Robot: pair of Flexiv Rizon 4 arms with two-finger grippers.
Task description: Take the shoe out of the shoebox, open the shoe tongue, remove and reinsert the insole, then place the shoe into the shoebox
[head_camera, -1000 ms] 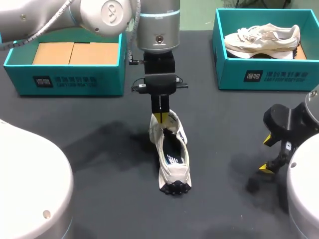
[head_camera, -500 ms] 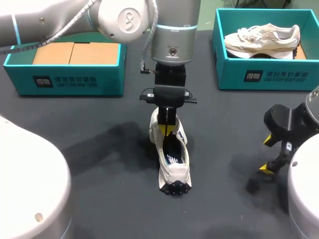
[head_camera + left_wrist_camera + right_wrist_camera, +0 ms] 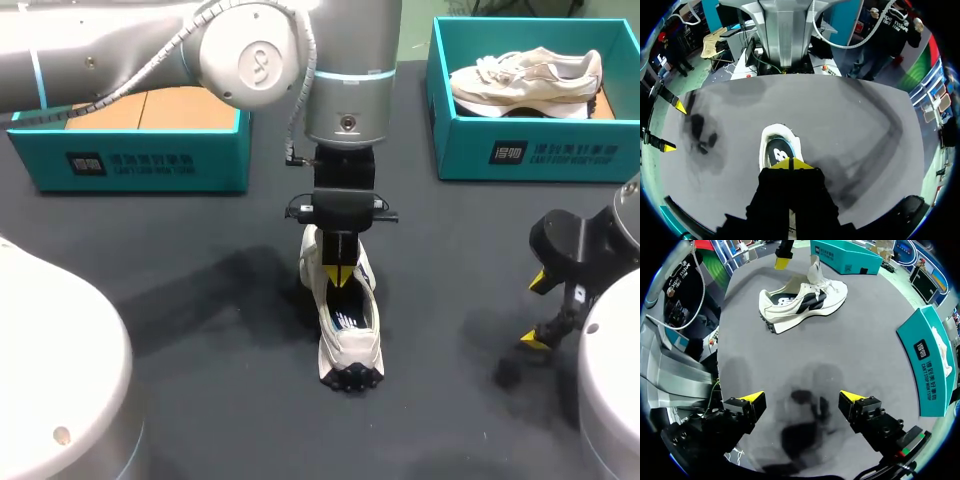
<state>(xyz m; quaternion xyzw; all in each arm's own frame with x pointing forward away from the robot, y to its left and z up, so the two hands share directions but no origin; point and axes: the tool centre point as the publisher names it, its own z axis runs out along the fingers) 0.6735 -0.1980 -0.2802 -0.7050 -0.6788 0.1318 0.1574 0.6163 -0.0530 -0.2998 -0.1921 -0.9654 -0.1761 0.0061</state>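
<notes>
Sitting far left on the dark worktop [image 3: 200, 300]: open teal cardboard shoebox [image 3: 130, 165], brown card inside. Left arm comes in to the middle. Left fingers [image 3: 338, 277] clenched, yellow tips meeting above the mouth of the white mesh sneaker [image 3: 346, 350], over its dark insole [image 3: 779, 152]; cannot tell if anything is pinched. Sneaker stands upright on the worktop, outside both boxes. Second teal shoebox [image 3: 530, 150], far right, holds a beige sneaker [image 3: 525, 80]. Right fingers [image 3: 537, 281] released, spread wide, well apart from the white sneaker.
</notes>
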